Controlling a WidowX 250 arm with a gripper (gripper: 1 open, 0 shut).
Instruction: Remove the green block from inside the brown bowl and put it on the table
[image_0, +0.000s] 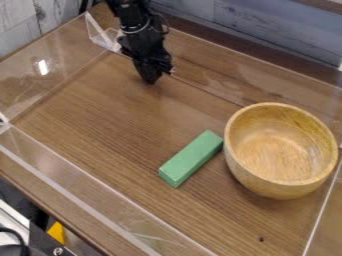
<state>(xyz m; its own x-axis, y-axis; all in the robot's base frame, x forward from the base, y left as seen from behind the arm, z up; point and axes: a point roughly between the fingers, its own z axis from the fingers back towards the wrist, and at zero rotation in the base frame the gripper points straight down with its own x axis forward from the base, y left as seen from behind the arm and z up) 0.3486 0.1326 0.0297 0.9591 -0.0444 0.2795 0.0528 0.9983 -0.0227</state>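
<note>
The green block (191, 159) is out of the bowl and lying flat on the table (94, 130), a plain matte green bar angled diagonally, near end pointing down-left and far end up-right toward the bowl. It sits just left of the brown bowl (281, 150), close but not touching as far as I can see. The bowl's a round light wooden one with a thick rim, upright near the right edge. Table's dark wood grain with clear low walls.

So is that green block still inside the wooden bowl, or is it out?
Out. The green block lies flat on the table, just left of the brown bowl, whose inside shows only bare wood.
</note>
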